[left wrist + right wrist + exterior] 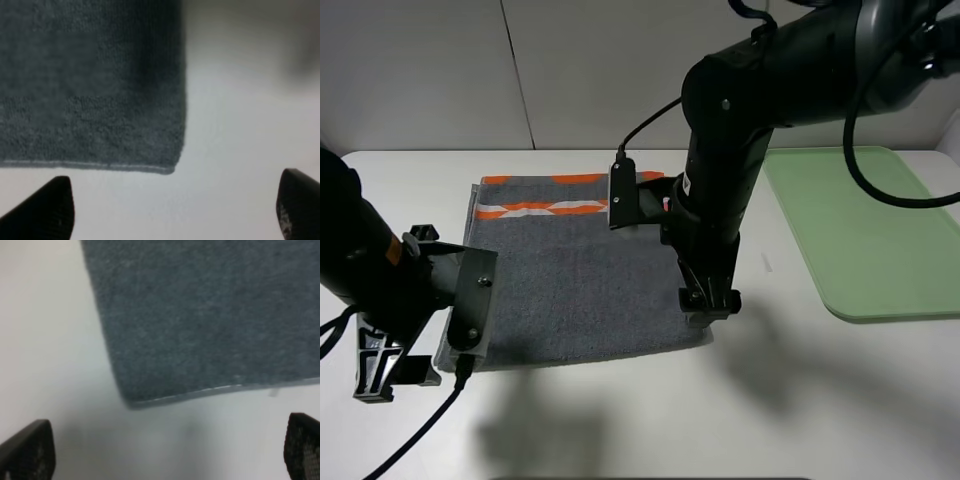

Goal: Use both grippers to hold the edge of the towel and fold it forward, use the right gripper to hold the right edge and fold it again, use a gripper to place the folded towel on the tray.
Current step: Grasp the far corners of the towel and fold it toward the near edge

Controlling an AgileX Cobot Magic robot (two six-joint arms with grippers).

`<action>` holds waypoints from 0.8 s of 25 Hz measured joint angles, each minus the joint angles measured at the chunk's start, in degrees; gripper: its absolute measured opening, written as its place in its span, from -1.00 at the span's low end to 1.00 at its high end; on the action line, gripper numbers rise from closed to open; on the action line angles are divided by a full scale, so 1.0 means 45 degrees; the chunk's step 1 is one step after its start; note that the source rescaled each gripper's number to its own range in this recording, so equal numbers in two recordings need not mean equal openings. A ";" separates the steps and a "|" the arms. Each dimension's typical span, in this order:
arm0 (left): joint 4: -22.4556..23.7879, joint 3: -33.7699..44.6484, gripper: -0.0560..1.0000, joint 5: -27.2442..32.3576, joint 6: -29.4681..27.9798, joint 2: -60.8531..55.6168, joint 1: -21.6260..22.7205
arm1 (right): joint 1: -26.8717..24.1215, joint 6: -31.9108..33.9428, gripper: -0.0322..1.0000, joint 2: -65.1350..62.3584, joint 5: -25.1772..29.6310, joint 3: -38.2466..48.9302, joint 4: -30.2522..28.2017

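Counter — white, flat, matte. Bare surface runs broad in front of the towel's near side, and a strip of it separates towel and tray.

Towel — dark grey terry cloth rectangle, lying flat and folded once mid-counter, with an orange-and-white patterned band at the far end. A thin, paler grey stitched hem lies straight along the near side; both near corners are flat on the counter.

Tray — pale green plastic rectangle with a low rim, right of the towel and not touching it.

Right tool — black and jawed, at the near right corner. Its jaws are released wide and grasp nothing, with the hem just ahead of them.

Left tool — black and jawed, at the near left corner. Its jaws are released over bare counter and grasp nothing.
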 joint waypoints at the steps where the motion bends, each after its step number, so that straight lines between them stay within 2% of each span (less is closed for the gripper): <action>1: 0.0000 0.0000 0.61 -0.0019 0.0000 0.0000 0.0123 | 0.0000 0.0000 1.00 0.0000 -0.0115 0.0190 0.0014; 8: 0.0039 0.0014 0.61 -0.0322 0.0000 0.0000 0.0324 | 0.0024 0.0130 1.00 0.0014 -0.1208 0.0860 0.0037; 14: 0.0039 0.0014 0.61 -0.0325 0.0012 0.0000 0.0324 | 0.0914 0.0037 1.00 0.0189 -0.2262 0.0860 0.0008; 20: 0.0039 0.0014 0.61 -0.0325 0.0012 0.0000 0.0324 | 0.1394 0.0023 1.00 0.1324 -0.2403 0.0860 0.0038</action>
